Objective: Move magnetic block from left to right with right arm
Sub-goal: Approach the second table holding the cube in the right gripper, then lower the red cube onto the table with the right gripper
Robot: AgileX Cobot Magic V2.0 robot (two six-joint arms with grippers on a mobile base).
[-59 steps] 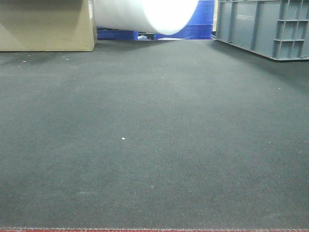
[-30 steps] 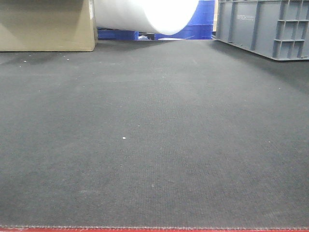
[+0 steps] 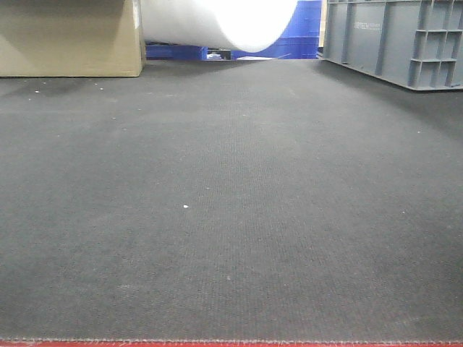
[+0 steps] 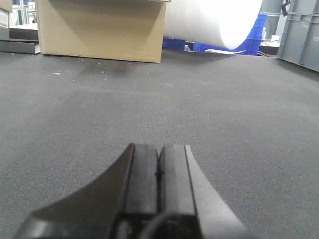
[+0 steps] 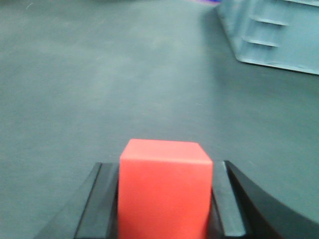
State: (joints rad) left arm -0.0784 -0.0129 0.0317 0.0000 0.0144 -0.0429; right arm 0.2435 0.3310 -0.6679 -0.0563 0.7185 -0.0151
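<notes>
Front view shows nothing changed over the last second. Right gripper [image 5: 164, 199] clamps magnetic block [image 5: 164, 191] above mat [image 5: 99, 74]; left gripper [image 4: 158, 174] closed, empty. Transfer likely underway.

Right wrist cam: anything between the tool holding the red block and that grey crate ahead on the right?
Nothing: in the right wrist view, only bare dark mat lies between the right tool, shut on the magnetic block, and the grey crate.

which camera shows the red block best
The right wrist view. The red block fills the lower middle of the picture, clamped between the right end effector and its two dark fingers. The front view shows only dark mat, no block. The left wrist view shows just the shut left end effector.
</notes>
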